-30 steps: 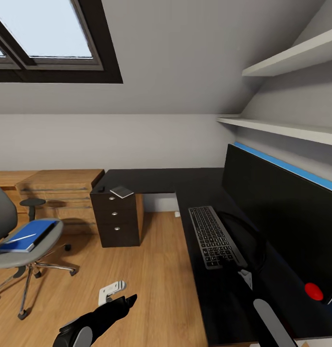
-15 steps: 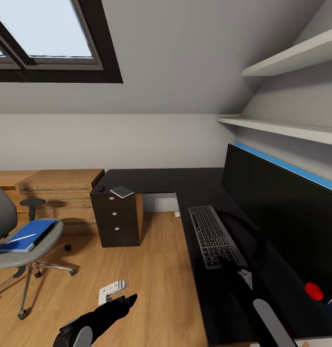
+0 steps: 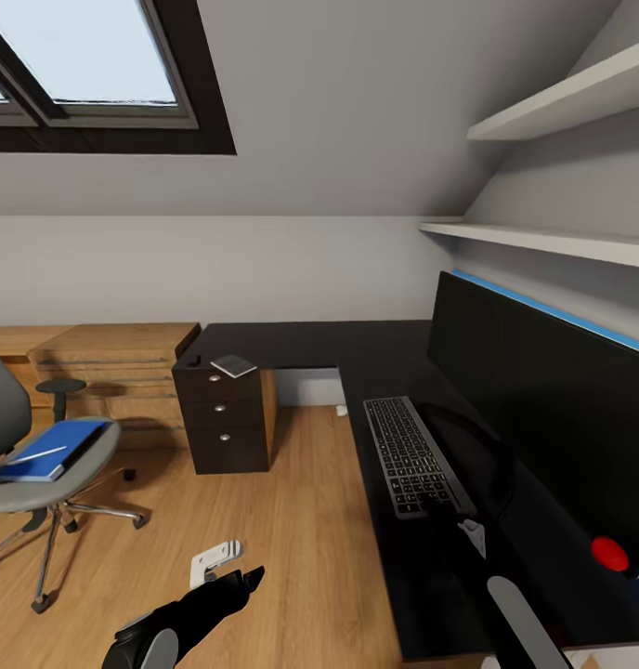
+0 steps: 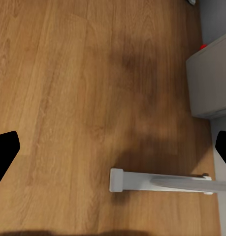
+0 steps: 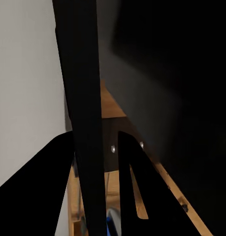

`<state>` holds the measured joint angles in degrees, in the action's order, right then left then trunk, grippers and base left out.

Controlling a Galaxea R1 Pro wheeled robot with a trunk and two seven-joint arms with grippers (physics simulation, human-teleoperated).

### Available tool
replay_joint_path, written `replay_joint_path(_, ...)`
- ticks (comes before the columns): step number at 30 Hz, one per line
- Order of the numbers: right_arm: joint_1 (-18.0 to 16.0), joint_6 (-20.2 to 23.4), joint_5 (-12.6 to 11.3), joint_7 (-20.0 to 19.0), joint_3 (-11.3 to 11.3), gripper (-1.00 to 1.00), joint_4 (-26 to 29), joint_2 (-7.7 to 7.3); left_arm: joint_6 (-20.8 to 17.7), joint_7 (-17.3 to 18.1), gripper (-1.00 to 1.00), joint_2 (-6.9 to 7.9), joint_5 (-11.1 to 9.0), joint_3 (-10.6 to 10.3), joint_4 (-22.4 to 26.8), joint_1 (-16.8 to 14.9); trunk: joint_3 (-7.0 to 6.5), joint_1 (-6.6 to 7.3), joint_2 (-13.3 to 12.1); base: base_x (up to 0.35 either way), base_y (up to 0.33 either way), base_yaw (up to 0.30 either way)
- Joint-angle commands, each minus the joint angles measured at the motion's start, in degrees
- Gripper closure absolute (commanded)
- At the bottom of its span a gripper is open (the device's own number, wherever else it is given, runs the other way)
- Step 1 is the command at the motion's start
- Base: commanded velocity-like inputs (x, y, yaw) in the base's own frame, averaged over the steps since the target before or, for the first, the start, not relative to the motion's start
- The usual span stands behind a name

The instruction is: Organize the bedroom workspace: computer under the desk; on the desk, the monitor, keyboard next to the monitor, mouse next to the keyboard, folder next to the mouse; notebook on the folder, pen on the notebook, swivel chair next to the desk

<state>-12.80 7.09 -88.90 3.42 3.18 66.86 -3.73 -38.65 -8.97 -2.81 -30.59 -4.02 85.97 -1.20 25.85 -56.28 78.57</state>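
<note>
At the desk (image 3: 301, 342), the keyboard (image 3: 410, 454) lies on the black top just beside the monitor (image 3: 542, 423); the grey notebook (image 3: 233, 364) rests on the desk's corner above the drawer unit; well apart from the desk, the swivel chair (image 3: 41, 465) carries the blue folder (image 3: 55, 447) with the pen (image 3: 36, 456) on top — my left gripper (image 4: 113, 152) hangs released over the wooden floor (image 3: 292, 520); my right gripper (image 5: 95, 172) is clenched on the keyboard's thin edge.
</note>
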Motion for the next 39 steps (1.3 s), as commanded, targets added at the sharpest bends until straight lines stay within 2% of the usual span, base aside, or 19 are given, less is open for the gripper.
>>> replay_joint_path(1, 0.0, 0.0, -0.4, 0.4, 0.1, 1.00, 0.1, -0.05, -0.2, -0.5, -1.00, -0.01, -0.6, 0.0, 0.1, 0.0, 0.25, -0.23, 0.5, 0.000, 0.000, 0.000)
replay_joint_path(5, 0.0, 0.0, -0.5, 0.4, 0.1, 1.00, 0.1, -0.05, -0.2, -0.5, -1.00, -0.01, -0.6, 0.0, 0.1, 0.0, 0.97, -1.10, 2.1, 0.000, 0.000, 0.000)
replay_joint_path(39, 0.0, 0.0, -0.5, 0.5, 0.1, 1.00, 0.1, -0.05, -0.2, -0.3, -1.00, 0.20, -0.7, 0.0, -0.1, 0.0, 0.97, -1.10, 2.1, 0.000, -0.020, 0.000)
